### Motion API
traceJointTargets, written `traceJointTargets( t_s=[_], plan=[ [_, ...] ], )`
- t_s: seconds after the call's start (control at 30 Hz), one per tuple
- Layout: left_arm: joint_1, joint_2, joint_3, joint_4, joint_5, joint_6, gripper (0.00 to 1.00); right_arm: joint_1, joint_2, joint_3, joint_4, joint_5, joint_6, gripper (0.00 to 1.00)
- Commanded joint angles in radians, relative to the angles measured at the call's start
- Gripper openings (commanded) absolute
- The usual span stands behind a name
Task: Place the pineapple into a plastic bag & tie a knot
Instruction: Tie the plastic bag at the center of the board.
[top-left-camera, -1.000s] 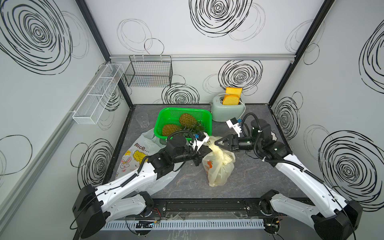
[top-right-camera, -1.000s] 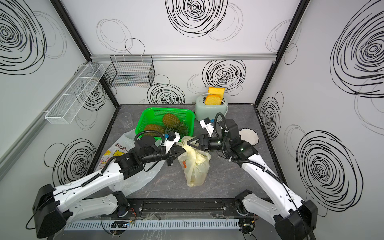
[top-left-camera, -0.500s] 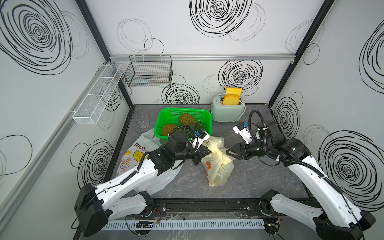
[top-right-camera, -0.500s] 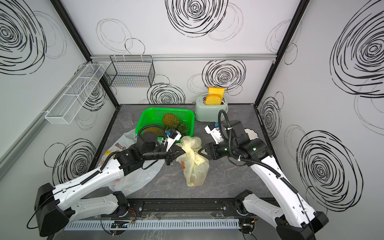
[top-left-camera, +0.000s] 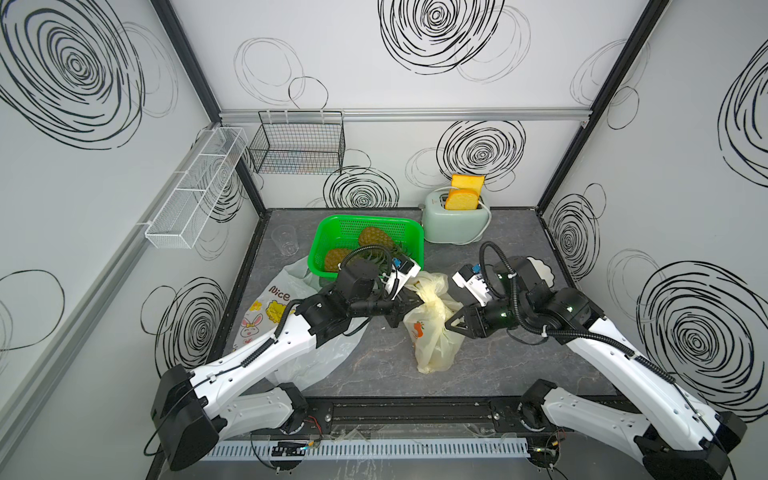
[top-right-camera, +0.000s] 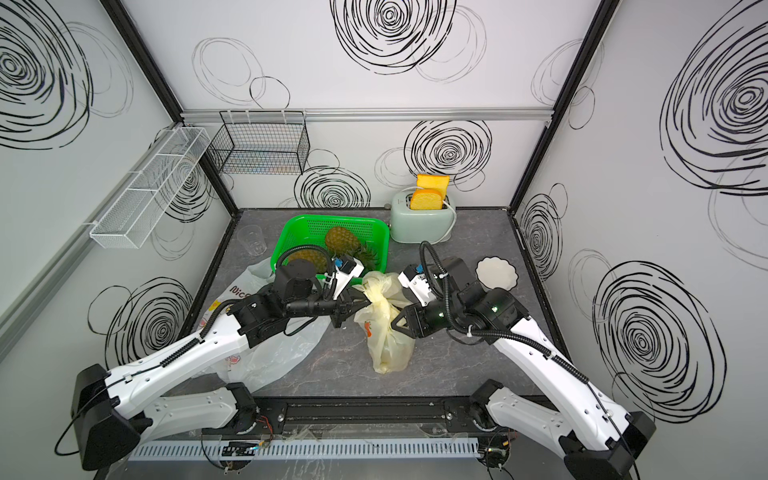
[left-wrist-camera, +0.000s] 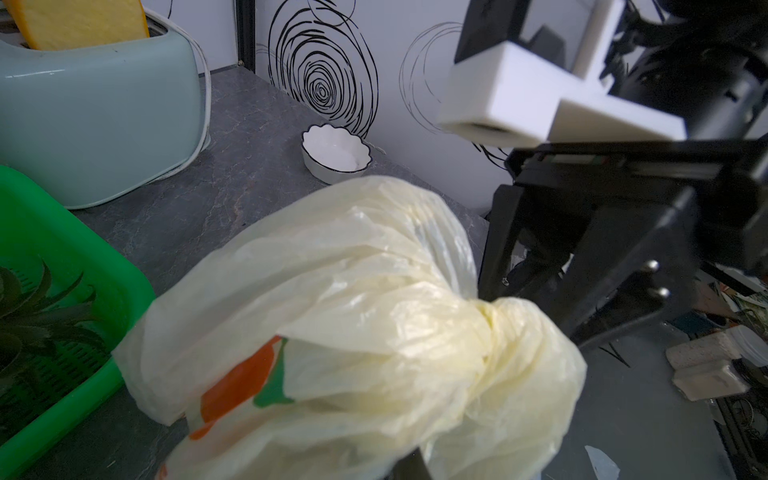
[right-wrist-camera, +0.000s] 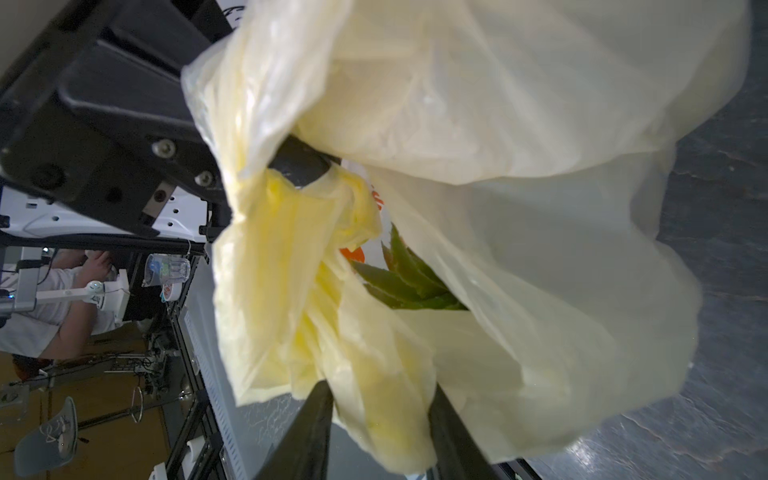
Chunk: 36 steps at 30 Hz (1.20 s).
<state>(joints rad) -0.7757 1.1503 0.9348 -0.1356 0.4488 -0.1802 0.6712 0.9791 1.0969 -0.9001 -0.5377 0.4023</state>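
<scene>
The bag top could slip free.
The pineapple (right-wrist-camera: 411, 278) sits inside the yellow bag (top-left-camera: 434, 332); the left gripper (top-left-camera: 405, 303) pinches its neck tight, the right gripper (right-wrist-camera: 380, 388) is half open around 1 flap (right-wrist-camera: 374, 357) and may miss.

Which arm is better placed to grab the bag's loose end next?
Right: its open fingers straddle a loose fold of the yellow bag; the left arm's fingers are clamped on its twisted neck.
</scene>
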Motion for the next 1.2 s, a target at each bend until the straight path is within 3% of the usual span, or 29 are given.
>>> traceJointTargets(
  t_s=[0.0, 0.1, 0.2, 0.43, 0.57, 0.9, 1.17],
  plan=[
    [0.007, 0.004, 0.063, -0.033, -0.011, -0.010, 0.00, 0.005, -0.010, -0.002, 0.049, 0.032, 0.022, 0.24],
    [0.006, 0.007, 0.125, -0.135, -0.043, -0.040, 0.00, 0.005, -0.014, 0.003, 0.044, 0.061, 0.039, 0.09],
    [0.006, 0.015, 0.203, -0.267, -0.064, -0.065, 0.00, 0.005, -0.023, -0.004, 0.046, 0.080, 0.059, 0.01],
    [0.006, 0.002, 0.330, -0.486, -0.105, -0.123, 0.00, 0.007, -0.030, -0.008, 0.026, 0.150, 0.096, 0.00],
    [-0.017, -0.007, 0.404, -0.569, -0.227, -0.102, 0.00, 0.007, -0.029, -0.011, 0.009, 0.171, 0.095, 0.00],
    [-0.291, -0.160, 0.300, -0.270, -0.654, 0.310, 0.00, 0.027, -0.041, -0.008, 0.003, 0.200, 0.111, 0.00],
    [-0.408, -0.279, 0.149, -0.072, -0.865, 0.441, 0.00, 0.029, -0.060, -0.013, -0.003, 0.249, 0.149, 0.00]
  ],
)
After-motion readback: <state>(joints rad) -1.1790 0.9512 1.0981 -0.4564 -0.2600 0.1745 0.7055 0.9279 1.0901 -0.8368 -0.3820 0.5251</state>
